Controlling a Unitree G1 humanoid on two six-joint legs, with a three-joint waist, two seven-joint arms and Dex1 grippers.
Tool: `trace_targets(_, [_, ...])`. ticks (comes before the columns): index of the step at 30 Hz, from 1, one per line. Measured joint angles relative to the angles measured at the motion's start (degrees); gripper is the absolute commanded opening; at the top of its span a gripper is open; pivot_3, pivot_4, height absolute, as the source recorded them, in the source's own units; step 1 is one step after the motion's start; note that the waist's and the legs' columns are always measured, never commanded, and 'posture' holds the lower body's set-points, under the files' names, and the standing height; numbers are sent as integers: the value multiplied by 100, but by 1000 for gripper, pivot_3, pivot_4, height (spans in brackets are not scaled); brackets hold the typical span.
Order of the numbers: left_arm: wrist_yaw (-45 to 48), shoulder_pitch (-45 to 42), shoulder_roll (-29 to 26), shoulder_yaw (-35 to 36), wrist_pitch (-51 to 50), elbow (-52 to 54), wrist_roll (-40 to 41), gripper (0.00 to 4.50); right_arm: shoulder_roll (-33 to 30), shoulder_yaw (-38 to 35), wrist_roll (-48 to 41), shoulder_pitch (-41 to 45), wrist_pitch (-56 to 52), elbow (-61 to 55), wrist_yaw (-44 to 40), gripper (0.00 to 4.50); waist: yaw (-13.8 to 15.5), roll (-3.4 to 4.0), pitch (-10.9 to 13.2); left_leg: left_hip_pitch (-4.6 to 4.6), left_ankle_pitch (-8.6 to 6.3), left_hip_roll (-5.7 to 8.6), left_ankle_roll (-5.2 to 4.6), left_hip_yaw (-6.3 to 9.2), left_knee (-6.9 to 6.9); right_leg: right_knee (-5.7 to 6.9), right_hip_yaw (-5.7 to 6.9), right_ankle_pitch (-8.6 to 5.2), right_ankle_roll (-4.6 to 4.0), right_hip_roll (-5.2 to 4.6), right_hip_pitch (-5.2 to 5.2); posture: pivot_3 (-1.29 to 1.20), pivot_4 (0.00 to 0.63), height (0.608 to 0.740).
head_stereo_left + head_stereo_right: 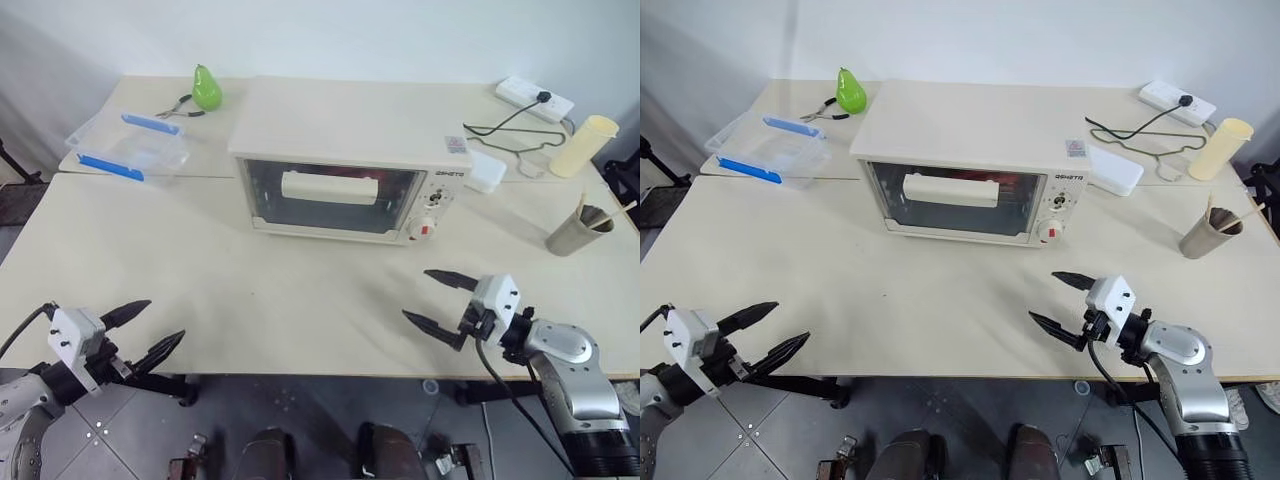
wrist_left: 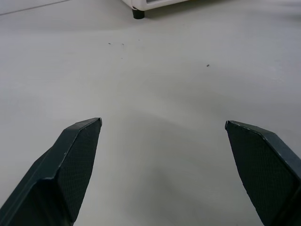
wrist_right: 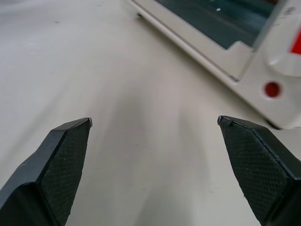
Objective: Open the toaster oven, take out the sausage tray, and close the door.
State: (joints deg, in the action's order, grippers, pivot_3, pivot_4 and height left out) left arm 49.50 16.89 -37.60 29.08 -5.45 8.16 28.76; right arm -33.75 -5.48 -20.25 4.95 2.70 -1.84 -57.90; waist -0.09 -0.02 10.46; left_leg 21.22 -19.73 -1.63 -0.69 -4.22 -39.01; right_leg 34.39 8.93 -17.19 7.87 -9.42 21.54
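Note:
The cream-white toaster oven [image 1: 340,140] stands at the middle of the table, and its glass door [image 1: 330,205] is closed with the bar handle [image 1: 328,187] across it. A faint red shows behind the glass, but I cannot make out the sausage tray. My left gripper [image 1: 166,320] hangs open at the table's front left edge, far from the oven. Open as well, my right gripper [image 1: 415,293] sits low over the table in front of the oven's knob panel [image 3: 282,70]. Both hold nothing.
A clear plastic box with blue clips [image 1: 128,143], a green pear [image 1: 207,88] and pliers [image 1: 178,108] lie at the back left. A power strip [image 1: 535,98], a cream cup [image 1: 583,146] and a metal cup of sticks [image 1: 578,230] are at the right.

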Motion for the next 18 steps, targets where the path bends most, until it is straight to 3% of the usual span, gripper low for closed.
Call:
trace_targets(4, [-24,-4,9,8,-25,11,23,4480,5,26,-99,78,-112,-2,-78,4500,5,0,0,0,0,0,0,0,0,0,0,0,0,0,0,0,150,740])
trace_targets(8, [-28,-324,-165,476,-1425,161,1631,4480,284,103,-718,547,-994,-304,38,4500,-5,0,5,0,0,-8,1,14,-7,13,0,-1,-3,0,1,0,150,740])
trace_targets(10, [-180,-670,-234,703,-1677,415,2059,4480,376,158,-993,900,-1402,-498,137,4500,-6,2,5,0,0,-4,1,13,-8,14,-2,-1,-3,-2,1,0,150,740])
trace_targets(18, [-259,-1066,-380,678,-2034,786,2302,4480,815,295,-1302,2032,-2325,-513,779,4500,-4,3,4,4,-8,15,9,7,-7,20,7,-1,-3,6,9,0,150,740])
